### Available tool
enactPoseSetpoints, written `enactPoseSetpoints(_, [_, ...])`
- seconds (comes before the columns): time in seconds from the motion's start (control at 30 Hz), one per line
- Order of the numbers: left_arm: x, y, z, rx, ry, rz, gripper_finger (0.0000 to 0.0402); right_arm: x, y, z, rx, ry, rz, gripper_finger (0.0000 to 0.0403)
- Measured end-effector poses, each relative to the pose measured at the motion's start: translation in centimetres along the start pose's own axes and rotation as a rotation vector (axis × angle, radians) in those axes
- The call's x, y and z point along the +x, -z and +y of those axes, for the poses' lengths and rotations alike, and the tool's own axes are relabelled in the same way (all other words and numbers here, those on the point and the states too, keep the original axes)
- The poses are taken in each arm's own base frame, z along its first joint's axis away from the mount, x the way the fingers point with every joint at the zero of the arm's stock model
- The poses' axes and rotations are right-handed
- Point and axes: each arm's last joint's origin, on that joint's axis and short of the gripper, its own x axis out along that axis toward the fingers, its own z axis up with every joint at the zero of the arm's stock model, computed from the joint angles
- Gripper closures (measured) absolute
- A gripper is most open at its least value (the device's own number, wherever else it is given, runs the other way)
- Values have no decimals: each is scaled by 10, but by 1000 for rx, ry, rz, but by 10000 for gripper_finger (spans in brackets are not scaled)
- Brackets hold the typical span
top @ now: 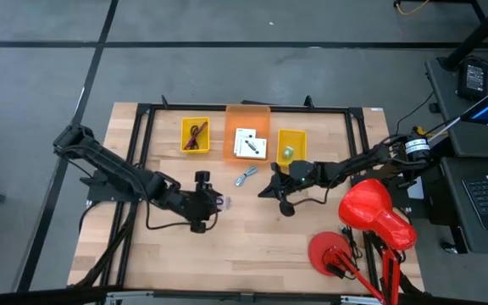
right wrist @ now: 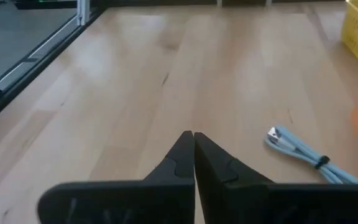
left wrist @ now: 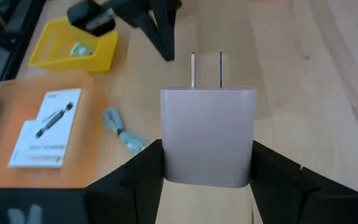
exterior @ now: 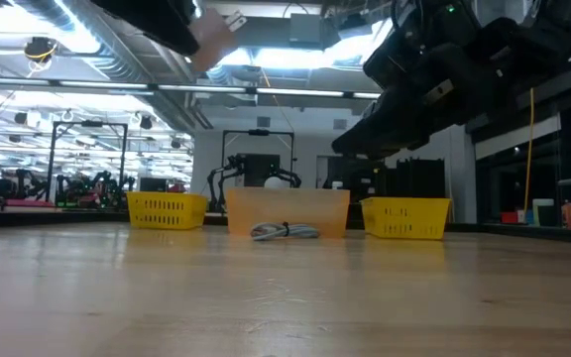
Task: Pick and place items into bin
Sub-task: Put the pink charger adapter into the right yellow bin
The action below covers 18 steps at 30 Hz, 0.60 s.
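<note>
Over the wooden table (top: 227,254), a white two-pin plug adapter (left wrist: 208,137) is pinched between the fingers of the left gripper (top: 219,203). Farther along, the right gripper (top: 263,190) is held pressed together with nothing in it. Between them a blue-grey cord (top: 245,175) is seen lying loose. Beyond, white cards (top: 249,143) with unreadable black print are noted in the orange bin (top: 247,116), flanked by two yellow bins (top: 196,135).

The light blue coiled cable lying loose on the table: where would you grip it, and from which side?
Grip the light blue cable across its bundled middle, coming straight down from above. It lies flat on the bare wood, apart from the bins, and the bundle is thickest there; its loose ends would likely slip.
</note>
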Motion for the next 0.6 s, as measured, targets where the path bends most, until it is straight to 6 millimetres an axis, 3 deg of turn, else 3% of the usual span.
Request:
enactPoseSetpoints(0.4, [26, 26, 11, 19, 74, -254, 209, 2, -2, 14, -26, -12, -23, 403])
enactPoseSetpoints(0.6, [36, 28, 25, 22, 80, -410, 209, 2, -3, 16, -29, -13, -29, 403])
